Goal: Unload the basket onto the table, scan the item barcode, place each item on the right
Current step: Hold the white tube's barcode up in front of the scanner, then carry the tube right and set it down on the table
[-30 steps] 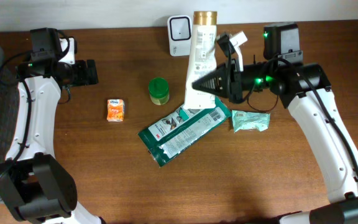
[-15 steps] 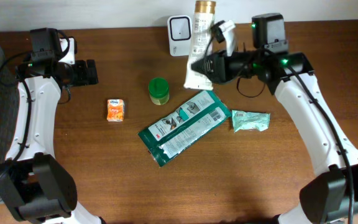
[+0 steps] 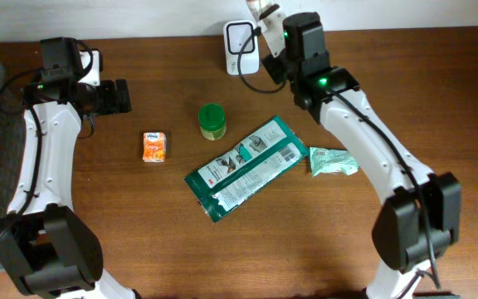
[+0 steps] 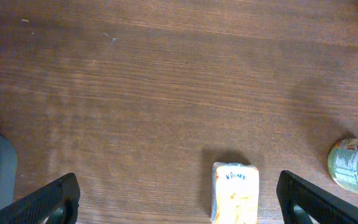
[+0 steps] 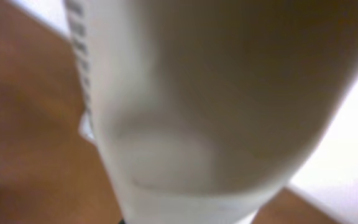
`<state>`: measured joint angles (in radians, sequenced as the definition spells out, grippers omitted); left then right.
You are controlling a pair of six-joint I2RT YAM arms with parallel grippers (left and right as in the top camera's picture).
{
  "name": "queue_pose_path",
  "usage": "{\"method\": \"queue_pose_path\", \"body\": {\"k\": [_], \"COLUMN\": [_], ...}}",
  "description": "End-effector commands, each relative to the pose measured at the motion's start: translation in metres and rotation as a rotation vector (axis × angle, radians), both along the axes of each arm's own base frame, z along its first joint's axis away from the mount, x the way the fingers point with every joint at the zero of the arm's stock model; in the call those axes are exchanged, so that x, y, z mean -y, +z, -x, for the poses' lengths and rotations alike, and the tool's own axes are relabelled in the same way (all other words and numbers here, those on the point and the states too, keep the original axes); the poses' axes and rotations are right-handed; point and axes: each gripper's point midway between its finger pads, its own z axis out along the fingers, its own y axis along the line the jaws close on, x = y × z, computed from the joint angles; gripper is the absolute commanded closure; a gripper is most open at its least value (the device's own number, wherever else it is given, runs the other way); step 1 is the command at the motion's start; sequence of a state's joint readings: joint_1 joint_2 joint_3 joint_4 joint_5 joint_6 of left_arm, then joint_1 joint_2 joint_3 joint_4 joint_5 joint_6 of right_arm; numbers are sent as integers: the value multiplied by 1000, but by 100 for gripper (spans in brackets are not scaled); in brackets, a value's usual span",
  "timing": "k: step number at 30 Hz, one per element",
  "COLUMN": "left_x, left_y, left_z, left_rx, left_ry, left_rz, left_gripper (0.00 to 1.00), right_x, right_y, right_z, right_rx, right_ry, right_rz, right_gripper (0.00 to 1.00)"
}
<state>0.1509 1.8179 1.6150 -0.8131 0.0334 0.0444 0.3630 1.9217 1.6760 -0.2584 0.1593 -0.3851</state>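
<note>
Tube (image 5: 197, 93) is clamped in closed right gripper (image 3: 270, 43) beside the scanner (image 3: 241, 36) at 12 o'clock. Left gripper (image 3: 123, 96) at 10 o'clock: wide open, empty.

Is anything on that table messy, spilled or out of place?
Nothing is spilled. The small pale-green wrapper looks crumpled, and the long green flat packet beside it lies slanted across the wooden table. The white plastic tube is held so close to the right wrist camera that it blurs.
</note>
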Motion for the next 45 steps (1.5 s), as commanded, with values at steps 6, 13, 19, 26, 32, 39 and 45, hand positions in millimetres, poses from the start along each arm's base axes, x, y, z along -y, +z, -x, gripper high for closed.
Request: {"method": "queue_pose_path", "body": {"k": [6, 13, 19, 26, 32, 39, 45], "left_x": [-2, -2, -2, -2, -2, -2, -2], "left_y": [5, 5, 5, 5, 5, 5, 5], "left_z": [-4, -4, -4, -4, -4, -4, -4], "left_rx": [13, 13, 13, 13, 13, 13, 13], "left_ry": [-1, -1, -1, -1, -1, -1, -1], "left_rz": [-8, -8, -8, -8, -8, -8, -8], "left_gripper": [1, 1, 1, 1, 1, 1, 1], "right_x": [18, 16, 5, 0, 5, 23, 24], "right_y": [-10, -44, -74, -100, -86, -94, -99], "right_z": [-55, -80, -92, -109, -124, -127, -127], "right_rx": [235, 311, 344, 388, 374, 312, 299], "right_ry": [-150, -168, -78, -9, -19, -49, -41], "right_rz": [385, 499, 607, 723, 732, 716, 717], "right_gripper": [96, 96, 96, 96, 96, 96, 96]}}
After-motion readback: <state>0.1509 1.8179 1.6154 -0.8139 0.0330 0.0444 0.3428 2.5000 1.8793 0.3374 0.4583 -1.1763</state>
